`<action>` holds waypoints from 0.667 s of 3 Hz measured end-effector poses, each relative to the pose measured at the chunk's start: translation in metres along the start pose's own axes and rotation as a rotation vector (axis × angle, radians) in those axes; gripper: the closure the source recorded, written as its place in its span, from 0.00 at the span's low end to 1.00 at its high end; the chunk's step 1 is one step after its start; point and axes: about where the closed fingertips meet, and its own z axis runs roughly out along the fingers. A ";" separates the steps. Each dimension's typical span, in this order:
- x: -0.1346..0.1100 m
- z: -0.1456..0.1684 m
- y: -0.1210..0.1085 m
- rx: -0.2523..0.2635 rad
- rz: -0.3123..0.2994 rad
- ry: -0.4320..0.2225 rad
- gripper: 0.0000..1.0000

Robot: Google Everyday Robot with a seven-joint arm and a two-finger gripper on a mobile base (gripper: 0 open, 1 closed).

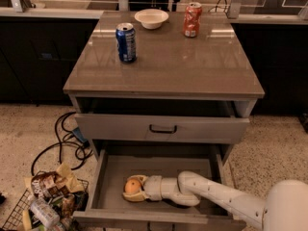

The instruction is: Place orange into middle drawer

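The orange [132,186] is a small round fruit down on the floor of the open middle drawer [159,166], toward its front left. My gripper [131,188] reaches in from the right along the drawer floor. Its pale fingers [135,197] sit around the orange, one behind it and one in front. My white arm [211,192] runs from the lower right corner into the drawer.
A closed grey drawer with a black bar handle [162,129] is just above. On the tabletop stand a blue can [125,42], a white bowl [151,18] and a red-orange can [192,19]. A wire basket of snacks [45,202] and black cables [65,143] lie left.
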 end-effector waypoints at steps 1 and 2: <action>-0.001 0.000 0.000 0.000 0.000 0.000 0.51; -0.002 0.000 0.000 0.000 0.000 0.000 0.28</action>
